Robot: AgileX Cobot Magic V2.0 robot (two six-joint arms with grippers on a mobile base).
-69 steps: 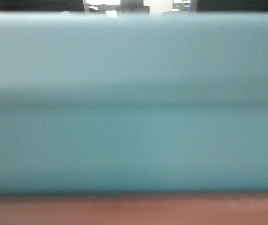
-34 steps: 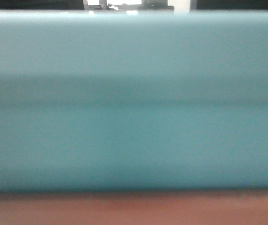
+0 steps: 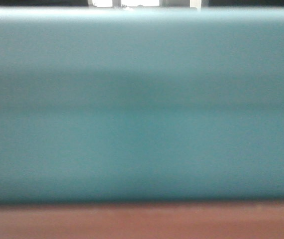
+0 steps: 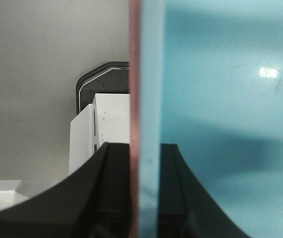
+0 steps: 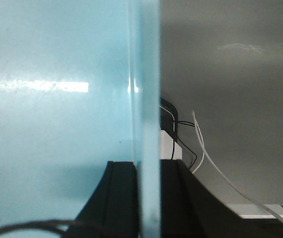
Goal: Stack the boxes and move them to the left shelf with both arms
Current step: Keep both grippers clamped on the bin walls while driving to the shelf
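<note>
**Stacked tubs clamped at both ends**

Left end: the left gripper is closed narrow. One black finger sits outside the pale pink tub and the other inside the light blue tub, pinching both walls together. A white block stands behind.

Centre: the blue tub's long side fills the front view, blurred, with a pink band directly beneath. The blue interior shows smooth plastic and glare.

Right end: the right gripper is closed narrow on the blue wall. Thin cables hang just beside it.
</note>
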